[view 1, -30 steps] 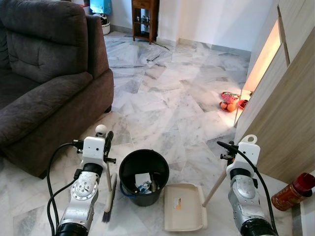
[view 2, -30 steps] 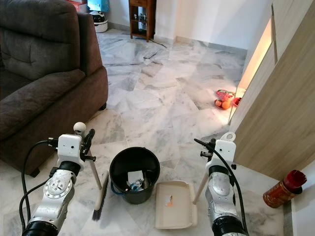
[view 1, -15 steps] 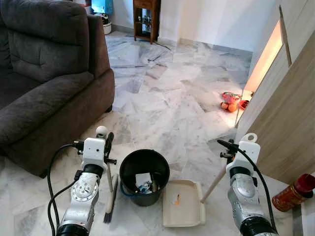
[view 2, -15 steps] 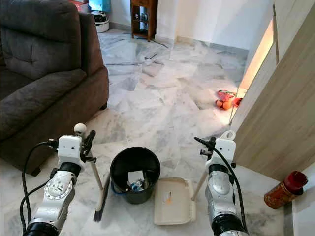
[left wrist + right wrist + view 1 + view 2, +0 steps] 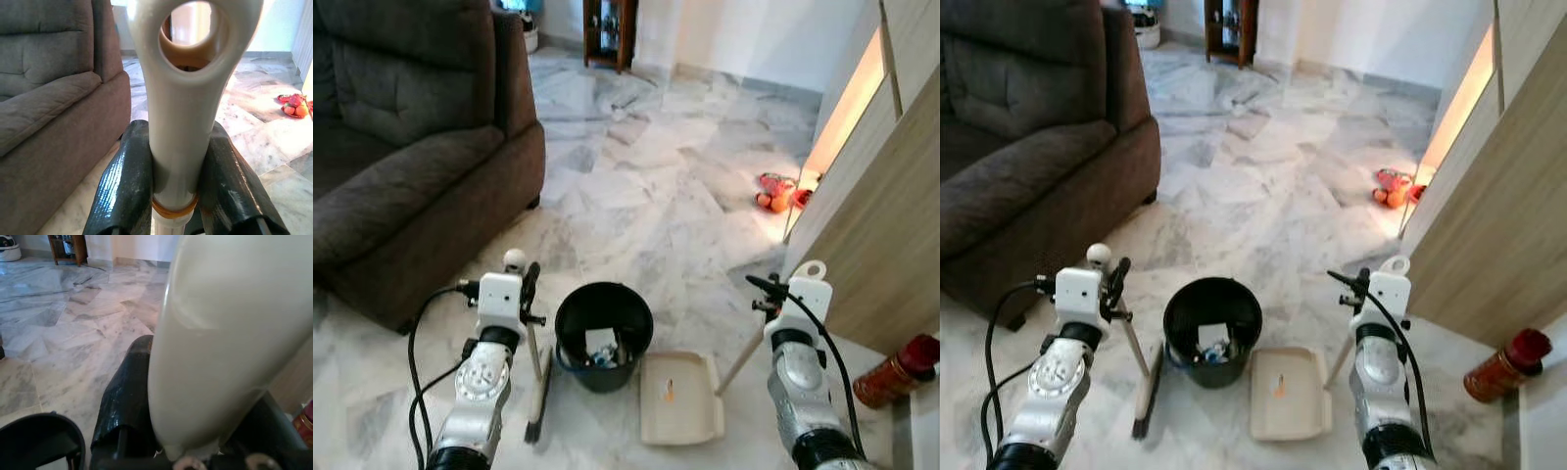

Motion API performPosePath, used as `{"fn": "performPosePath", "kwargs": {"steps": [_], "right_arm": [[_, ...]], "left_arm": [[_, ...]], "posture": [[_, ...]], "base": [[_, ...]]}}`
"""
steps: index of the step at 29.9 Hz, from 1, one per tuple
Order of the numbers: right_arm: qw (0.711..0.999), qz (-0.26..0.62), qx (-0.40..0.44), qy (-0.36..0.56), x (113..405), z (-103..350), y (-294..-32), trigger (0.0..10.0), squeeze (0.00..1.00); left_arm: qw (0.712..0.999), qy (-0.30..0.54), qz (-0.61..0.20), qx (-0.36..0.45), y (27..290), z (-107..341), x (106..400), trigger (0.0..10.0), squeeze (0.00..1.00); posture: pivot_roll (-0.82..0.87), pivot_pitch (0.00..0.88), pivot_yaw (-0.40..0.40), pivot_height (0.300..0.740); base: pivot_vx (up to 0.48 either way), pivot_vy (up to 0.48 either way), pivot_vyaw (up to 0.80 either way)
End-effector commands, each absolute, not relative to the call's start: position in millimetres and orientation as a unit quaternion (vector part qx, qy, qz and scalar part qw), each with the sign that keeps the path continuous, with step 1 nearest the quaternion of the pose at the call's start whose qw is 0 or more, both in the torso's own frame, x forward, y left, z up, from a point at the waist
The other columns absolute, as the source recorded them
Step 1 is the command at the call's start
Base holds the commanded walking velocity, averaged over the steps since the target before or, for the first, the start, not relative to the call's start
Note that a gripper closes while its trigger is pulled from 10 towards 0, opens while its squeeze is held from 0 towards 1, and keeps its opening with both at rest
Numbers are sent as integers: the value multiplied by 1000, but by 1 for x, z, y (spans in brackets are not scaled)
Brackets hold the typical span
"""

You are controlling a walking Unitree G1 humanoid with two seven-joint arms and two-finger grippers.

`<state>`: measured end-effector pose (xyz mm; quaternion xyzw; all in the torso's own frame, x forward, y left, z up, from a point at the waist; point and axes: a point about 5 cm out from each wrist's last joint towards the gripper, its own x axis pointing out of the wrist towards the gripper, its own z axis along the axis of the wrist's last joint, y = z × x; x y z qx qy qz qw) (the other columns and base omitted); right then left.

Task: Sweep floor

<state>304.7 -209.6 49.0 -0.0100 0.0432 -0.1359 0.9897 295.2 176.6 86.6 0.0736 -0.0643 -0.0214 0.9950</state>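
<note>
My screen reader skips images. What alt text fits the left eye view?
Two silver robot arms on a marble floor: the left gripper holds a broom, the right gripper a dustpan handle, flanking a black bucket. A brown sofa stands left.

Marble floor [image 5: 646, 186], dark sofa [image 5: 401, 147]

Daylit room, bright overall. Warm orange glow strip along pale wooden cabinet wall [image 5: 862, 196], spilling onto glossy white marble floor [image 5: 656, 186] just beside it. Head views slightly soft. Dark grey fabric sofa [image 5: 401, 147] shadowed, floor under it dark. Wrist views: cream broom handle [image 5: 181, 107] close, blurred; background beyond sofa overexposed.
</note>
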Motion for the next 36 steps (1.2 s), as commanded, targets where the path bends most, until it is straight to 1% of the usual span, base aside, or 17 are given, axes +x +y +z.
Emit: {"fn": "performPosePath", "kwargs": {"steps": [1,14,36], "right_arm": [[990,-136,-9,21,310,58,-210,10000,0],[991,-134,-8,18,311,58,-208,10000,0],[991,-132,-5,19,310,57,-206,10000,0]], "left_arm": [[993,-86,-28,80,174,97,299,10000,0],[992,-88,-33,81,172,98,301,10000,0],[992,-87,-28,82,172,98,302,10000,0]], "posture": [[-6,0,-30,740],[-10,0,-26,740],[-12,0,-29,740]], "base": [[-266,0,0],[-269,0,0],[0,0,0]]}}
